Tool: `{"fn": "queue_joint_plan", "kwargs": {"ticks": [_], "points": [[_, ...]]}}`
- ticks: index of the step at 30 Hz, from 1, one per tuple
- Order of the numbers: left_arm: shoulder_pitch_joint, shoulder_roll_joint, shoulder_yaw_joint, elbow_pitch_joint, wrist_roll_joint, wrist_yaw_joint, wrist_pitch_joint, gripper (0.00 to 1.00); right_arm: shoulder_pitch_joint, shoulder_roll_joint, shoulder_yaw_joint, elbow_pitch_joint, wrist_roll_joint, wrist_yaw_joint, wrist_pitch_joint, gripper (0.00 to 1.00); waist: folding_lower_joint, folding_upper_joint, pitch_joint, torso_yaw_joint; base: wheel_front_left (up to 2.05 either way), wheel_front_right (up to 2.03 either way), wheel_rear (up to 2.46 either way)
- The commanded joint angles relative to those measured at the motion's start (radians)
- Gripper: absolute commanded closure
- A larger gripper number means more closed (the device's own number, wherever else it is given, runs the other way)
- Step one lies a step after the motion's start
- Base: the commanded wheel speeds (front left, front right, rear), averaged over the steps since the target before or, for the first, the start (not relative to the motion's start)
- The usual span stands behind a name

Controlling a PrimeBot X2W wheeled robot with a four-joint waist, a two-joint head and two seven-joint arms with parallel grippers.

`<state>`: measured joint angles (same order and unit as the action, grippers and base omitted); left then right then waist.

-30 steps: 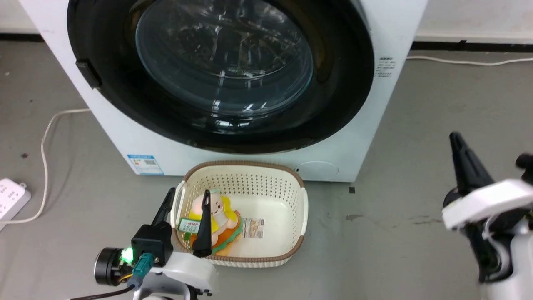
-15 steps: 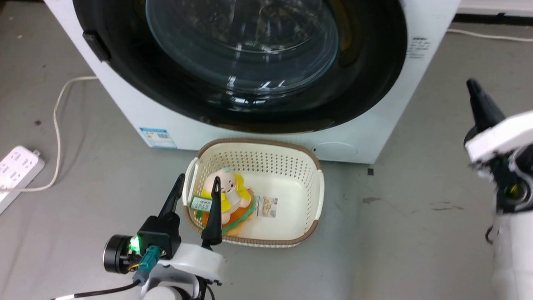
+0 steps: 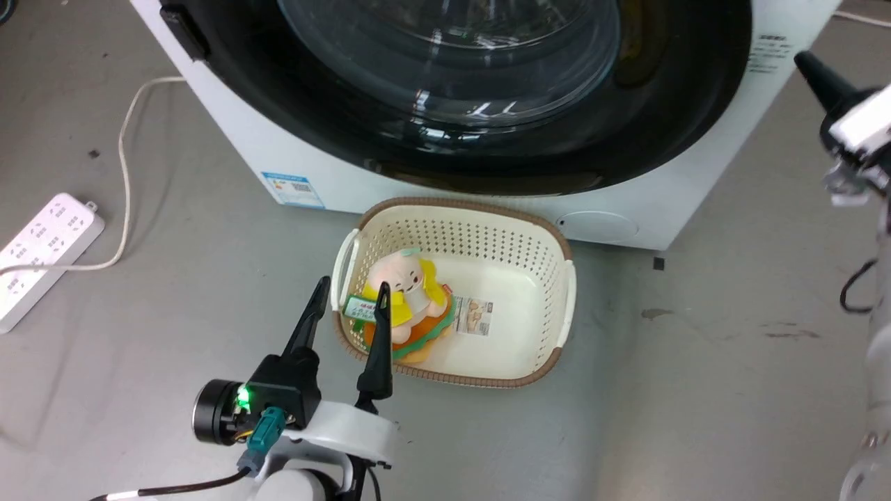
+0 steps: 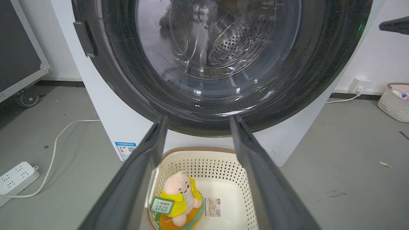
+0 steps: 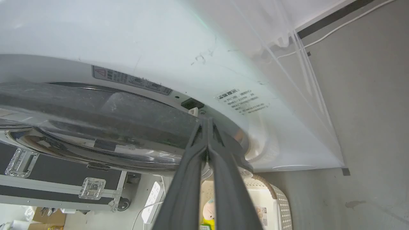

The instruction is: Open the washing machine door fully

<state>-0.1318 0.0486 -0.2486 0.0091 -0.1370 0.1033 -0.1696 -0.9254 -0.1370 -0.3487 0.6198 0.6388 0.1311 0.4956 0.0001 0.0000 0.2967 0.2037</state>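
Two things crowd the floor under the washing machine door (image 3: 487, 104), which covers most of the washing machine (image 3: 306, 156) front. One is a cream basket (image 3: 565, 292) holding a plush toy (image 3: 411, 299). The other is the left gripper (image 3: 352, 284), fingers spread above the basket's near corner. Within the last second the right gripper (image 5: 206, 122), fingers pressed together, has moved to the door's right edge by the latch. A power strip (image 3: 42, 240) lies left, and bare floor (image 3: 696, 390) opens right.
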Motion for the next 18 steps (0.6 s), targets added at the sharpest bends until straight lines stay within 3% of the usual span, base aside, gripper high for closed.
{"fn": "queue_joint_plan", "kwargs": {"ticks": [1, 18], "points": [[-0.023, 0.001, -0.011, -0.002, -0.011, 0.007, -0.011, 0.0, -0.056, -0.011, -0.019, 0.039, 0.023, 0.0, 0.027, 1.0, -0.0001, 0.0, 0.01, 0.01, 0.0, 0.0, 0.0], [-0.049, 0.001, -0.067, 0.004, -0.04, 0.033, -0.047, 0.0, -0.313, -0.04, -0.148, 0.294, 0.098, 0.0, 0.238, 1.0, -0.0001, 0.0, 0.061, 0.059, 0.0, 0.0, 0.0]]}}
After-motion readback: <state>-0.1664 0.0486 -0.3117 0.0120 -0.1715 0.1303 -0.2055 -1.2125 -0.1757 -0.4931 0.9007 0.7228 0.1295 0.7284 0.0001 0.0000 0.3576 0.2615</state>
